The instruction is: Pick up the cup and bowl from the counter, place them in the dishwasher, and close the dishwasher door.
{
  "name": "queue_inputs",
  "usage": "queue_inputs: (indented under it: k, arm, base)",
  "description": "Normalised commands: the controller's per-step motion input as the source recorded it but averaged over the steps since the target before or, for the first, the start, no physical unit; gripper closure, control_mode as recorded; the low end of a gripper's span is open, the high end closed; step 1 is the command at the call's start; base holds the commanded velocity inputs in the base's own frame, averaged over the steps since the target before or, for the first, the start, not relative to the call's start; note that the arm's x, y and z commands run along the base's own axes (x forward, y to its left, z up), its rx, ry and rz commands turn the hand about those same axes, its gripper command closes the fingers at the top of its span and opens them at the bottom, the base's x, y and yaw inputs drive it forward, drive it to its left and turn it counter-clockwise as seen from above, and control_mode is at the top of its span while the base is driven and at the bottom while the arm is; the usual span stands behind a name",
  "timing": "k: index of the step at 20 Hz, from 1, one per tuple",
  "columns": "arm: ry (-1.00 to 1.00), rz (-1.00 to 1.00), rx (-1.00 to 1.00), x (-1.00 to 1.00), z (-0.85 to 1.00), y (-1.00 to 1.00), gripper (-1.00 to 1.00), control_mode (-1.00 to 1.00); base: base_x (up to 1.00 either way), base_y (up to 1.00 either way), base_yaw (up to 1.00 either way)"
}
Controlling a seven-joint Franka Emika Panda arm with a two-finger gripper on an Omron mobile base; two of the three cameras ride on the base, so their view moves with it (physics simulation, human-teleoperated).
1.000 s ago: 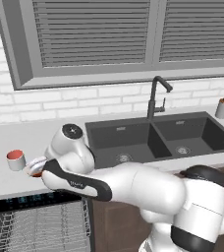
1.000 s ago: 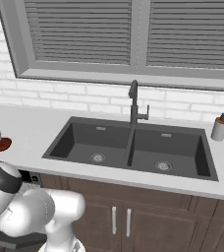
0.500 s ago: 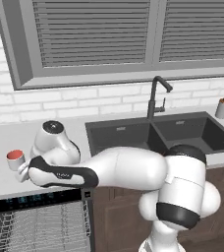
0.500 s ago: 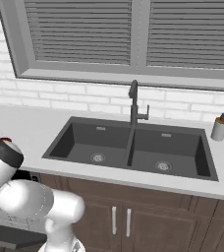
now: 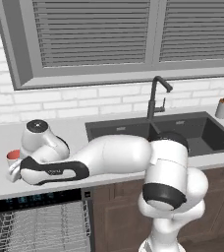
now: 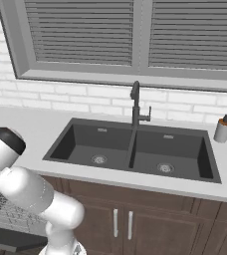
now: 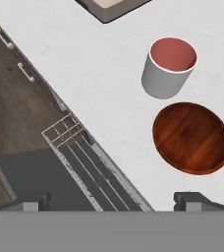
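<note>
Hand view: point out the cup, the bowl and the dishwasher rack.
cup point(image 7: 169, 69), hand view, on its white side wall.
bowl point(image 7: 191, 137), hand view, middle of its reddish-brown inside.
dishwasher rack point(image 7: 73, 142), hand view, on the grey wires at its corner.

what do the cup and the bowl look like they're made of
The cup: likely ceramic or plastic, with a smooth matte white wall and a flat salmon-red inside. The bowl: seems to be polished wood, reddish-brown with streaky grain and a soft sheen. Both are rendered, so these are guesses.

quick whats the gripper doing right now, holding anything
Gripper: open and empty, hovering above the counter near the bowl and the cup.
</note>
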Motion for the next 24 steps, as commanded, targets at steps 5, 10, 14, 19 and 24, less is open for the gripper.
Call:
queue_inputs:
  k: [5,10,14,19,24]
  arm:
    - [0.01,0.0,0.0,0.34,-0.07,0.01,-1.0,-1.0]
    - [0.0,0.0,-0.03,0.36,-0.22,0.16,-1.0,-1.0]
    - [0.0,0.0,-0.08,0.13,-0.13,0.39,-1.0,-1.0]
    - [0.01,0.0,-0.04,0.19,0.0,0.31,-1.0,-1.0]
    - [0.0,0.02,0.0,0.25,0.0,0.0,-1.0,-1.0]
  base:
    - [0.0,0.0,0.0]
    - [0.0,0.0,0.0]
    - [0.0,0.0,0.0]
    - [0.0,0.0,0.0]
    - [0.0,0.0,0.0]
